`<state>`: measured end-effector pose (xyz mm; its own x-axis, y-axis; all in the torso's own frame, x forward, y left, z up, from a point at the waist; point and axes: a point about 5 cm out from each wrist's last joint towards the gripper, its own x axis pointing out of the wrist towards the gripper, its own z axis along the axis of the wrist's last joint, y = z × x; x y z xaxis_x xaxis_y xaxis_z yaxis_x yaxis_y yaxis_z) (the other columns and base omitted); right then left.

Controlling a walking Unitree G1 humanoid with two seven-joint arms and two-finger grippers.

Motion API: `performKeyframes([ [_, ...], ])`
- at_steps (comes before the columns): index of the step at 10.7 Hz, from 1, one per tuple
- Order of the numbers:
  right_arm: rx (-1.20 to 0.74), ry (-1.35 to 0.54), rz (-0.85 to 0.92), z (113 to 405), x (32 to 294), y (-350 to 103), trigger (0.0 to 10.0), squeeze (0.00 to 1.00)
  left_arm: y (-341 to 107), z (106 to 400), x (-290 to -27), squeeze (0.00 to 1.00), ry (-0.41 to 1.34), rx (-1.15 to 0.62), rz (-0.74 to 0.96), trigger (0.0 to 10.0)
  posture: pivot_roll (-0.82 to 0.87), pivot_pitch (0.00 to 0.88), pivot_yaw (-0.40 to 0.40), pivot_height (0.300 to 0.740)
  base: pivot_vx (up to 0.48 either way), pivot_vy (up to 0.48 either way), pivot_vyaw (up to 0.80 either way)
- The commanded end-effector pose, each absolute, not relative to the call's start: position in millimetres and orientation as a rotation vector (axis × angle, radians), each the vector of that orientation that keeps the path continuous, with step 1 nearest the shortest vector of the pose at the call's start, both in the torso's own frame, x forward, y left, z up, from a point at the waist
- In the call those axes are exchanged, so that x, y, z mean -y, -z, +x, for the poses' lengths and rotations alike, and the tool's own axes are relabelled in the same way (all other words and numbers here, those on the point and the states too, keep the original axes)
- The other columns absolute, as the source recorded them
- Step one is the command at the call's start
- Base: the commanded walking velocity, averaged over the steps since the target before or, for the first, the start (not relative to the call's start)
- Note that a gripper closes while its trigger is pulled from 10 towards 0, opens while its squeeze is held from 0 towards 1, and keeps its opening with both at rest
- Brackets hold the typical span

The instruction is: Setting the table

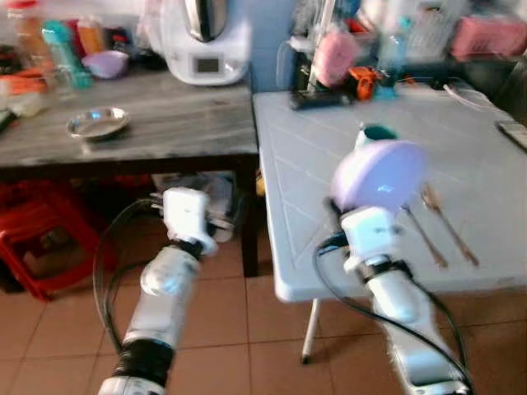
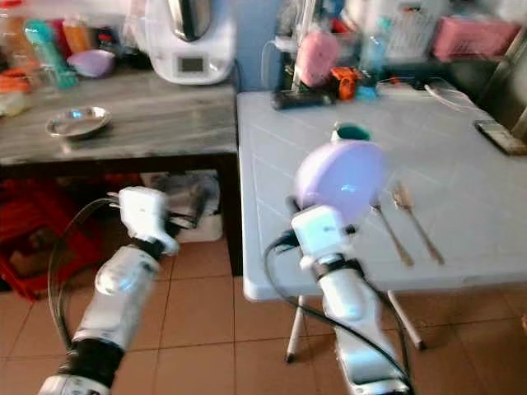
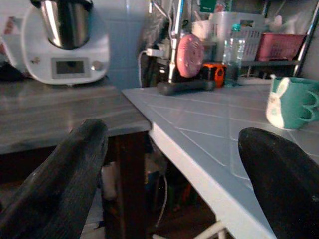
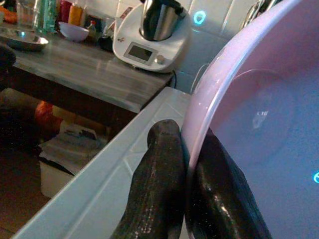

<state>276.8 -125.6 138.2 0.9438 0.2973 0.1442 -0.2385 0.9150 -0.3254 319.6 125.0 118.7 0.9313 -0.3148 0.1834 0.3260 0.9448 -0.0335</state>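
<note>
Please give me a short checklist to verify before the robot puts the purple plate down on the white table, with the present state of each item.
1. Right end effector grips the purple plate by its rim, fingers closed on both sides: ok.
2. Plate is over the white table, near its front edge: ok.
3. Plate is level for placing: not ok, it is held tilted up on its edge.
4. Fork and spoon already lie on the table, to the right of the plate: ok.
5. Green mug stands upright behind the plate: ok.
6. Left end effector is open, to the left of the white table: ok.

mug (image 1: 379, 132) behind bowl (image 1: 379, 174); cutlery (image 1: 449, 224) right, on table (image 1: 486, 173).
</note>
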Motion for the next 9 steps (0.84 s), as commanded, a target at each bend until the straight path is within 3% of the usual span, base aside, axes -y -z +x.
performKeyframes([
  [1,0.22,-0.253,-0.317,279.3,129.0,-145.1,10.0,0.0,-118.1,320.3,-120.7,0.0,0.341,0.176,-0.058,10.0,0.01,0.0,0.066,0.74,0.0,0.247,0.0],
  [6,0.24,-0.234,-0.313,280.2,126.6,-147.1,10.0,0.0,-120.7,321.9,-121.5,0.0,0.35,0.183,-0.054,10.0,0.01,0.0,0.082,0.74,0.0,0.244,0.57],
  [9,0.242,-0.235,-0.305,280.7,123.9,-145.9,10.0,0.0,-120.5,322.0,-118.7,0.0,0.362,0.18,-0.052,10.0,0.02,0.0,0.09,0.74,0.0,0.246,0.0],
])
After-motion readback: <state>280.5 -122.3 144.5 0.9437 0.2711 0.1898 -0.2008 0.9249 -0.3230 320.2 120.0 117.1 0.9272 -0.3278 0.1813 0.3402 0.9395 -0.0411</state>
